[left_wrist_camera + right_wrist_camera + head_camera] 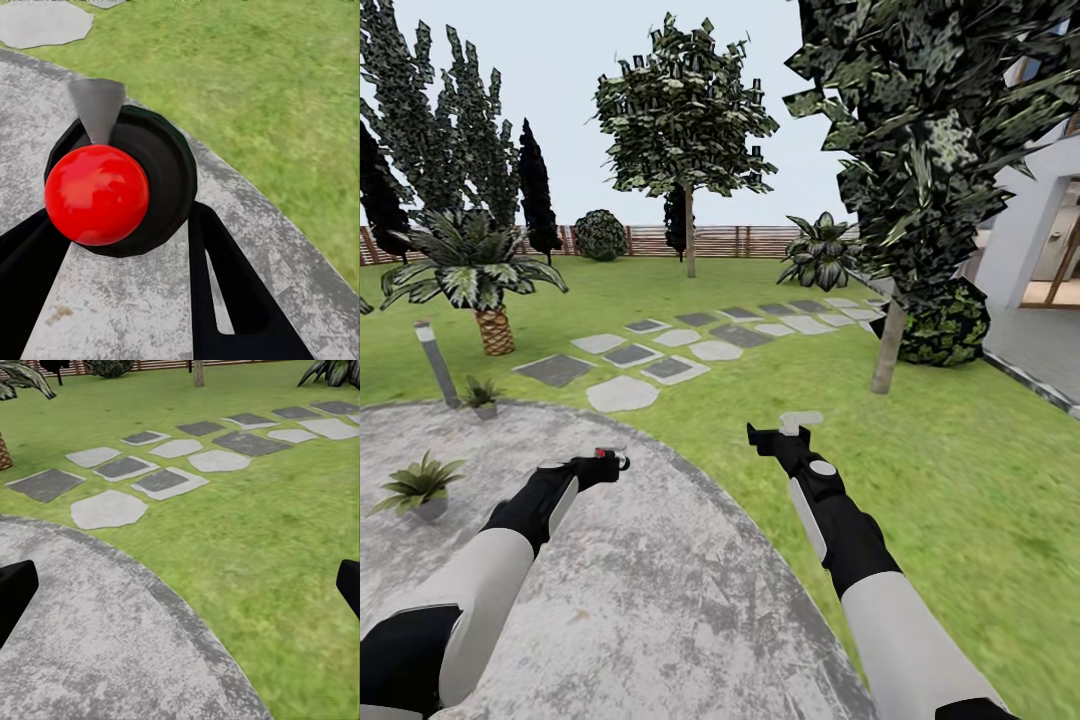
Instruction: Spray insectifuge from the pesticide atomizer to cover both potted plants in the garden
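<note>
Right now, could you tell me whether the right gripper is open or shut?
Open: the right gripper shows its two dark fingertips far apart at the right wrist view's edges, nothing between them.

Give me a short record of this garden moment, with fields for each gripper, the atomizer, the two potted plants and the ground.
left gripper: shut on the pesticide atomizer, over the patio
right gripper: open, holding nothing
nearer potted plant: on the patio, left of the left arm
farther potted plant: at the patio's far edge, beside a grey lamp post
ground: round grey patio, then lawn with stepping stones
</note>
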`<state>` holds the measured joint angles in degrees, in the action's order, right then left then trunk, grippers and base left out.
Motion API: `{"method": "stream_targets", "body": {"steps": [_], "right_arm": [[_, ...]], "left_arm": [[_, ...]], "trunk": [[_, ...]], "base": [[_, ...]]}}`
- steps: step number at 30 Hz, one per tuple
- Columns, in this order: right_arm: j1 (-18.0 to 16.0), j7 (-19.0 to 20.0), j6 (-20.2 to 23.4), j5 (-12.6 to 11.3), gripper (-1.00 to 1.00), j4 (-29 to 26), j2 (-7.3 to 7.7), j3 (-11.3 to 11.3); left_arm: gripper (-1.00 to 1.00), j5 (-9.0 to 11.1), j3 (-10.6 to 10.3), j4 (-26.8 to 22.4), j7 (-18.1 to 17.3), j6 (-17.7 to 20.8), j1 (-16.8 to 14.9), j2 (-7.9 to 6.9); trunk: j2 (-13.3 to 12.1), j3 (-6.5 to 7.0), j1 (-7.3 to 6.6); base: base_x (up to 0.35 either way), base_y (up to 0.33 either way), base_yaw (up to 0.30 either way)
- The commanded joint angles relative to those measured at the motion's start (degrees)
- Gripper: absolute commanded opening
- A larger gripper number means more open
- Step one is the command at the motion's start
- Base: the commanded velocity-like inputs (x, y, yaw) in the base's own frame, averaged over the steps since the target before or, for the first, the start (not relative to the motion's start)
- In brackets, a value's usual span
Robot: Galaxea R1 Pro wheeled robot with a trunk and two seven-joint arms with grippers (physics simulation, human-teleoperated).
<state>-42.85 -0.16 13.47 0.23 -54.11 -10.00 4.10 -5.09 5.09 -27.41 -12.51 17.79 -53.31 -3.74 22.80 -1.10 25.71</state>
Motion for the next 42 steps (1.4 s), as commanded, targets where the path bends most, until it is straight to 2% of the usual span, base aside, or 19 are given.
{"method": "stream_targets", "body": {"steps": [1, 14, 30, 42], "right_arm": [[0.0, 0.0, 0.3, 0.0, 1.00, -0.1, 0.00, 0.0], [0.0, 0.0, 0.3, 0.0, 1.00, 0.0, 0.00, 0.0], [0.0, 0.0, 0.3, 0.0, 1.00, 0.0, 0.00, 0.0], [0.0, 0.0, 0.3, 0.1, 1.00, 0.1, 0.00, 0.0]], "left_arm": [[-1.00, -0.5, 0.5, -0.1, -0.5, 0.3, 0.0, 0.05], [-1.00, -0.5, 0.5, 0.0, -0.5, 0.3, 0.0, -0.02], [-1.00, -0.2, 0.7, -0.1, -0.5, 0.4, 0.0, -0.04], [-1.00, -0.3, 0.7, 0.4, -0.5, 0.4, 0.0, -0.12]], "trunk": [[0.1, -0.11, 0.07], [0.1, -0.11, 0.07], [0.1, -0.11, 0.07], [0.1, -0.11, 0.07]], "base": [[0.340, 0.000, 0.000], [0.340, -0.020, 0.000], [0.328, -0.117, 0.000], [0.339, -0.008, 0.000]]}}
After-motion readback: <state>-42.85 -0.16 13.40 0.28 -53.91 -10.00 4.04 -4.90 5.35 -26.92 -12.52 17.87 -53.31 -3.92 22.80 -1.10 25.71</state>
